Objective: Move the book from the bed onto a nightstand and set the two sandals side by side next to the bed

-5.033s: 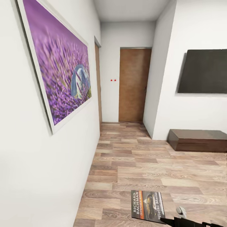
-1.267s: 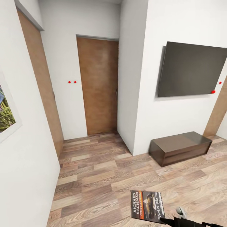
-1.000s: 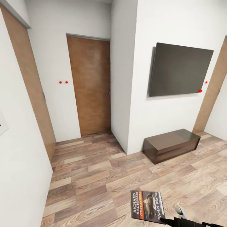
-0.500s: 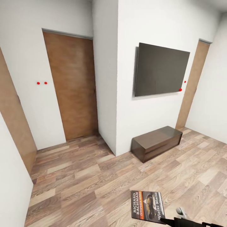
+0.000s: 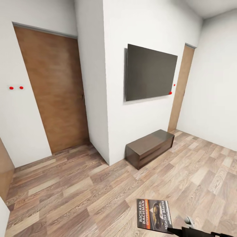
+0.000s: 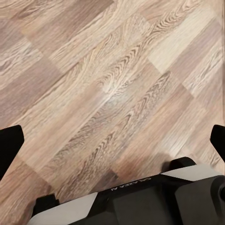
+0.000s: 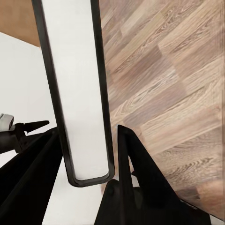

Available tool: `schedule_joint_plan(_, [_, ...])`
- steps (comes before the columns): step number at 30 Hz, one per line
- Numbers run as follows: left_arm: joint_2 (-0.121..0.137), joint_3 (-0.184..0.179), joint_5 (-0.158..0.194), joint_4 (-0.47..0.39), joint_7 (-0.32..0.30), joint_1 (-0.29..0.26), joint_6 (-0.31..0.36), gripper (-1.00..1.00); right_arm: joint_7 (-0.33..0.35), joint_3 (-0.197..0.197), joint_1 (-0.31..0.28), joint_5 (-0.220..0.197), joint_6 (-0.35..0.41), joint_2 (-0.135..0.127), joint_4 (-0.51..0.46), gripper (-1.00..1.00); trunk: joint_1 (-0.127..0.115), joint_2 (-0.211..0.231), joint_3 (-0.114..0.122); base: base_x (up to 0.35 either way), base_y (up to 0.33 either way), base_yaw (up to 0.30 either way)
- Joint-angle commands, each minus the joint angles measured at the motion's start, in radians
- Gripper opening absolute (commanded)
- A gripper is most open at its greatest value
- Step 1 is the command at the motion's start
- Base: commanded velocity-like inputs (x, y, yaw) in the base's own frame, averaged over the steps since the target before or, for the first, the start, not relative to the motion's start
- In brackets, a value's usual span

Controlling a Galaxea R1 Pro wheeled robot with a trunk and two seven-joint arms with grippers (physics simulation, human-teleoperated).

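**Book in hand, robot swinging round past the TV wall**

The view keeps sliding sideways: compared with a moment ago the wall-mounted television [image 5: 149, 73] sits further toward the left of the head view, the brown door [image 5: 54, 89] beside it has drifted to the edge, and more of the white wall beyond a second doorway [image 5: 180, 87] on the television's far side is now coming into view. That is the camera turning with the base, not the furniture moving. The long low dresser [image 5: 149, 148] stays put under the television, on the wood-plank floor [image 5: 82, 194].

The book [image 5: 153, 214] hangs in the same spot low in the head view, well in front of the dresser, cover up and lettering readable, carried by the right gripper [image 5: 184, 227]. In the right wrist view its pale page edge [image 7: 77, 93] runs straight between the dark fingers [image 7: 136, 164], jaws clamped on it.

The left gripper [image 6: 112, 136] points at bare floor, its finger tips spread wide at the picture's edges, jaws apart and holding nothing.

Bed, nightstand and sandals are out of sight here, so this reads as transit: book collected, delivery pending, and the turn should go on until a nightstand comes round
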Motion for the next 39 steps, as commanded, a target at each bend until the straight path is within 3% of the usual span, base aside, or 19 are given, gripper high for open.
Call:
schedule_joint_plan(1, [0.0, 0.009, -0.01, 0.0, -0.002, 0.0, -0.003, 1.0, 0.002, 0.002, 0.0, -0.012, 0.01, 0.0, -0.001, -1.0, 0.0, -0.001, 0.0, 0.001, 0.0, -0.284])
schedule_joint_plan(19, [0.002, 0.008, -0.012, -0.001, -0.002, 0.0, -0.003, 1.0, 0.002, 0.002, 0.0, -0.012, 0.01, 0.0, -0.001, -1.0, 0.0, -0.001, 0.0, 0.0, 0.0, -0.284])
schedule_joint_plan(21, [0.011, 0.006, -0.015, -0.001, -0.004, 0.0, -0.002, 1.0, 0.002, 0.002, 0.0, -0.012, 0.01, 0.0, -0.001, -1.0, 0.0, -0.001, 0.0, 0.0, 0.0, -0.284])
schedule_joint_plan(23, [0.042, 0.003, -0.019, -0.002, -0.01, 0.0, -0.001, 1.0, 0.002, 0.002, 0.0, -0.012, 0.01, 0.0, -0.001, -1.0, 0.0, -0.001, 0.0, 0.0, 0.0, -0.284])
schedule_joint_plan(25, [0.052, -0.017, -0.044, -0.003, -0.013, 0.0, 0.001, 1.0, 0.002, 0.002, 0.0, -0.012, 0.01, 0.0, -0.001, -1.0, 0.0, -0.001, 0.0, 0.0, 0.0, -0.284])
schedule_joint_plan(28, [0.057, -0.098, -0.141, -0.001, -0.016, 0.0, 0.0, 1.0, 0.001, 0.002, 0.0, -0.012, 0.01, 0.0, -0.001, -1.0, 0.0, -0.001, 0.0, 0.0, 0.0, -0.284])
schedule_joint_plan(30, [0.059, -0.128, -0.191, 0.0, -0.016, 0.001, -0.001, 1.0, 0.002, 0.002, 0.0, -0.012, 0.01, 0.0, -0.001, -1.0, 0.0, -0.001, 0.0, 0.0, 0.0, -0.284])
schedule_joint_plan(34, [0.061, -0.147, -0.221, 0.001, -0.017, 0.013, -0.003, 1.0, 0.003, 0.002, 0.0, -0.012, 0.01, -0.001, 0.001, -1.0, 0.0, -0.001, 0.0, 0.0, 0.0, -0.284])
schedule_joint_plan(39, [0.061, -0.149, -0.225, 0.001, -0.015, 0.02, -0.003, 1.0, 0.002, 0.002, 0.0, -0.012, 0.01, -0.001, 0.057, -1.0, 0.0, -0.001, 0.0, 0.0, 0.0, -0.284])
